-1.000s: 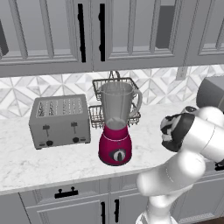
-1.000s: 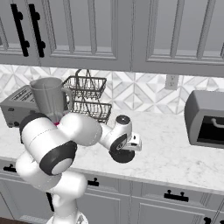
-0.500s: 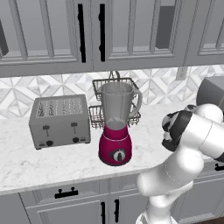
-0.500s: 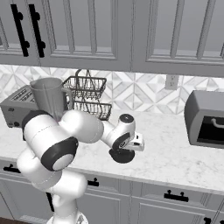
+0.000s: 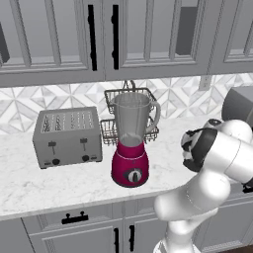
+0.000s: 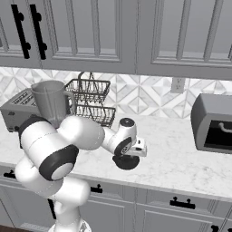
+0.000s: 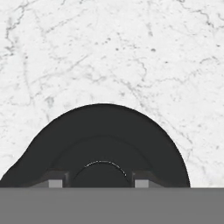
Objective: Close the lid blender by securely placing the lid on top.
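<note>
The lid is a flat black disc lying on the white marble counter, to the right of the blender. My gripper points down onto it, its two fingertips pressed against either side of the lid's raised centre, shut on it. From the right base view the gripper sits right on top of the lid near the counter's front. The blender has a magenta base and an open-topped translucent grey jar, and stands left of the hand.
A grey four-slot toaster stands left of the blender. A wire basket rack is behind it against the tiled wall. A dark toaster oven sits at the counter's right end. Cabinets hang above.
The hand has sunk a little onto the lid, and the fingers have closed in on its raised centre. The blender and the lid have stayed in place.
</note>
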Available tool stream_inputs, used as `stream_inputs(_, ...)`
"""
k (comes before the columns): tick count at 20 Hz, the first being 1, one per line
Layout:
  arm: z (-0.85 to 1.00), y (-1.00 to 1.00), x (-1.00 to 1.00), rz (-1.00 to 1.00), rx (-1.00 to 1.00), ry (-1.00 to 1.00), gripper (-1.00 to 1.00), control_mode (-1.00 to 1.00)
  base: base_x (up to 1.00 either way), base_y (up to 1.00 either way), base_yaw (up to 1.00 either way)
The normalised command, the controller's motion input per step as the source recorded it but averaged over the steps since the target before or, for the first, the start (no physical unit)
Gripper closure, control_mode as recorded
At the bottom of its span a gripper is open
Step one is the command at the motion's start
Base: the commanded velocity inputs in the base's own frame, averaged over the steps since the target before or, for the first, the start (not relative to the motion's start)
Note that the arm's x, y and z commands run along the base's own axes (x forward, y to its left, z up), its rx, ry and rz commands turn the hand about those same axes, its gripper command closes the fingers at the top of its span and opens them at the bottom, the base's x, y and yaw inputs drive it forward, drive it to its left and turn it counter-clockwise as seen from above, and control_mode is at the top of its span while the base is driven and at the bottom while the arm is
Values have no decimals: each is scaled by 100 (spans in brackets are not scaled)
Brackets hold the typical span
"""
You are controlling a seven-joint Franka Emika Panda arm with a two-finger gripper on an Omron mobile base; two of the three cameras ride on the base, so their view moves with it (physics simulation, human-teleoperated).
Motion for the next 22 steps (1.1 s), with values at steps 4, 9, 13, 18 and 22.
stream_inputs(4, -39, 38, -26, -6, -3, 0, 100, -100, 0, 0, 0)
stream_inputs(9, -6, 8, 0, -1, 0, 0, 100, -100, 0, 0, 0)
stream_inputs(13, -1, -1, -1, 0, 0, 0, 100, -100, 0, 0, 0)
stream_inputs(18, 17, 0, -24, 0, 1, -4, 100, -100, 0, 0, 0)
stream_inputs(22, 69, 0, -34, 2, 6, -9, 100, -100, 0, 0, 0)
